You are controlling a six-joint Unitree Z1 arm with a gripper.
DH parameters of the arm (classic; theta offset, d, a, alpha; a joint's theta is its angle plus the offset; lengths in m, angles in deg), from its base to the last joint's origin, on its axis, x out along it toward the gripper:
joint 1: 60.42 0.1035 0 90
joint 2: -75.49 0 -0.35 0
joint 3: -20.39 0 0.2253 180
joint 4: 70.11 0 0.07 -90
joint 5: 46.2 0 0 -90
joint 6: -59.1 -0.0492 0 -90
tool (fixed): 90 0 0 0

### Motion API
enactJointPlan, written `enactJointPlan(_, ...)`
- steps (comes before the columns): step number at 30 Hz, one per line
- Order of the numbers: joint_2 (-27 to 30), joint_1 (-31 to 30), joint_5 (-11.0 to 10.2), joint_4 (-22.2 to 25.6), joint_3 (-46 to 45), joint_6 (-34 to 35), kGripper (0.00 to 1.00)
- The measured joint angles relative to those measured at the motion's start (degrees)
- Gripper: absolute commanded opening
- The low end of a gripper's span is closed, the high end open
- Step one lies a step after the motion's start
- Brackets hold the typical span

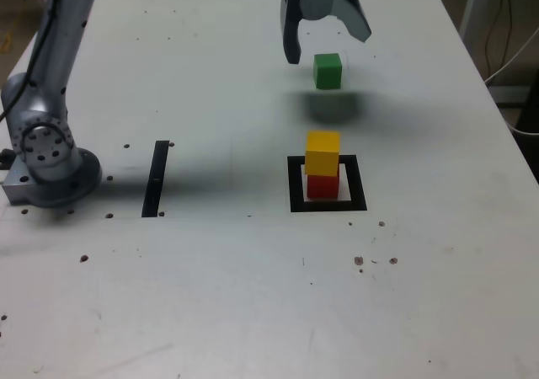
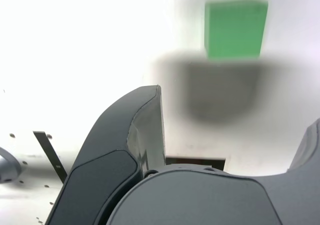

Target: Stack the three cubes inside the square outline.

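Exterior view: red cube (image 1: 323, 187) within the square outline (image 1: 357, 181), right of the frame's centre, at mid-height. Yellow cube (image 1: 322, 153) sits on top of it, covering part of its upper portion and overlapping the outline's far edge as seen here. Visible faces of the red cube lie against the outline's pale centre.

Green cube (image 1: 328, 72) is on the table (image 1: 227, 295), upper right of centre, well apart from the two-cube stack and higher in the picture. A soft dark shadow (image 1: 333, 107) lies on the tabletop between green cube and stack.

Gripper (image 1: 328, 50) at the top of the picture, right of centre. Jaws spread wide, holding nothing. The wrist view agrees: the fingers stand far apart, and the green cube shows beyond the fingertips, outside their grasp. One dark piece of the outline is visible past the gripper's body in that view; the rest is hidden.

Narrow black strip (image 1: 156, 179) lies left of centre, running nearly upright in the picture, well apart from the outline. Arm base (image 1: 52, 173) stands at the left edge, mid-height. Small dark specks mark the white tabletop, several of them near the base.
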Motion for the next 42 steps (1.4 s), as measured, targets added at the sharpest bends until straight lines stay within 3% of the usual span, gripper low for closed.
enactJointPlan(10,-5.6,2.6,0.0,3.2,8.1,-3.2,0.99)
enactJointPlan(28,-7.0,2.8,-0.5,5.6,10.1,-7.0,0.99)
enactJointPlan(42,-13.0,3.8,0.2,5.6,12.6,-5.9,0.99)
